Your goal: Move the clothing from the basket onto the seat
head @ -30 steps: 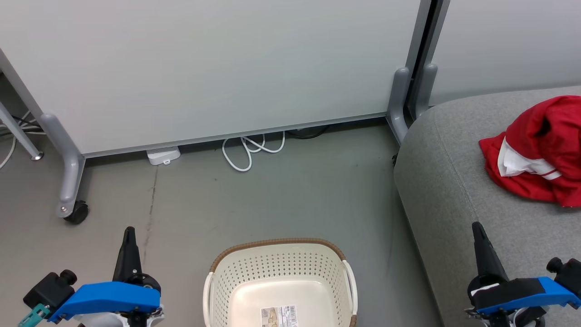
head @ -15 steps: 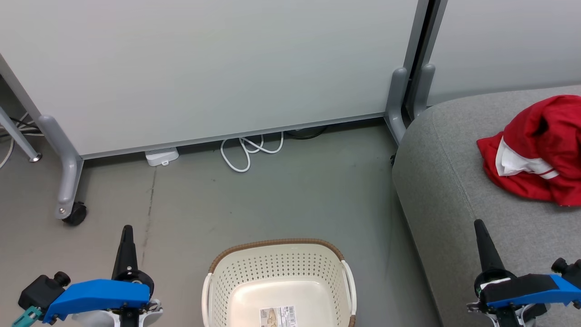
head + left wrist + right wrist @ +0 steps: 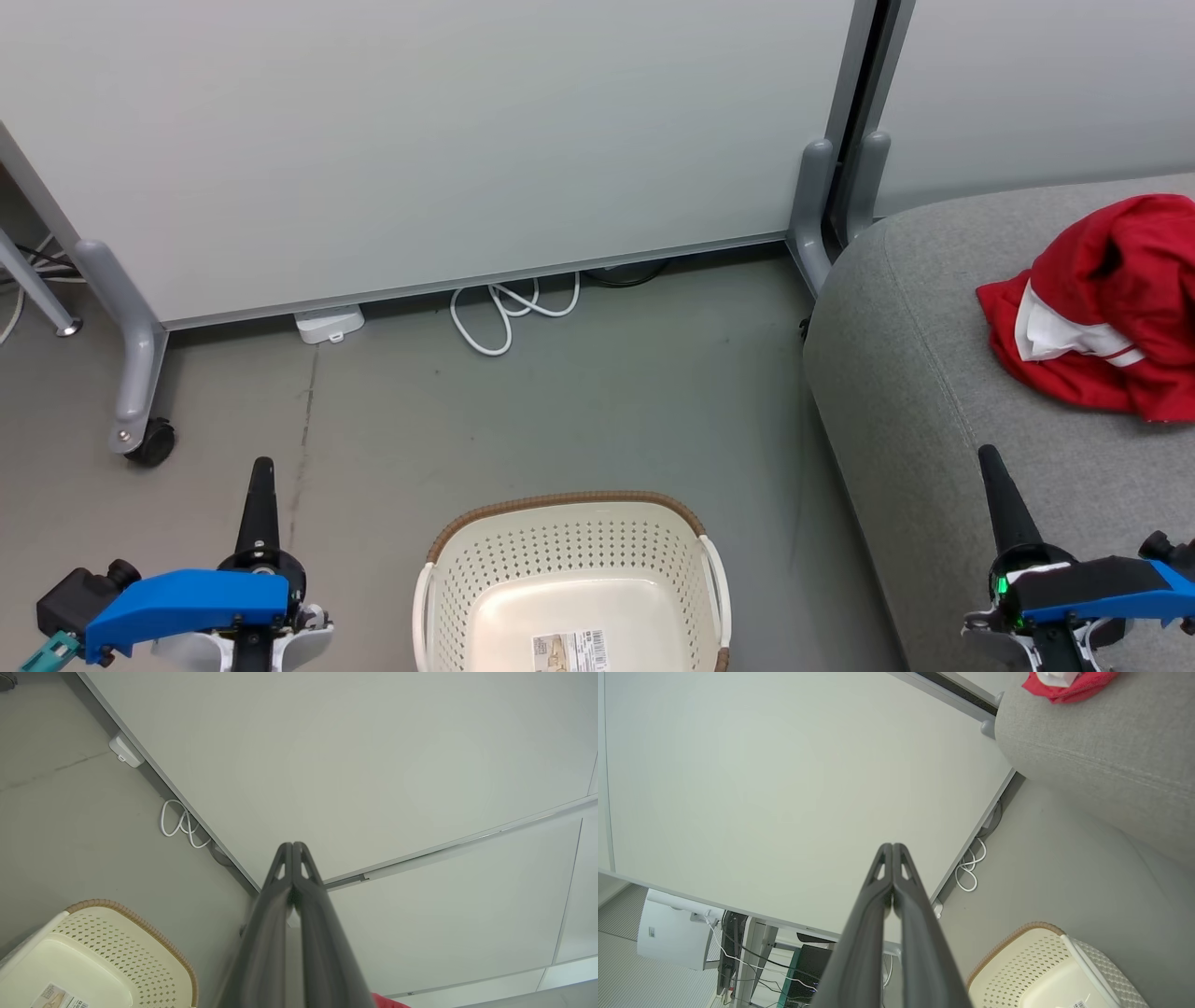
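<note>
Crumpled red clothing, white lining showing, lies on the grey seat at 3 o'clock; cream perforated basket stands upright at 6 o'clock

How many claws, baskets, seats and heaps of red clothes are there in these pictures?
Claws: 2, left claw and right claw, both shut.
Basket: 1.
Seat: 1.
Red clothing heap: 1, lying on the seat.
Total: 5.

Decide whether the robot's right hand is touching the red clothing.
Apart. The head view shows a stretch of bare grey seat between the right hand and the red clothing.
</note>
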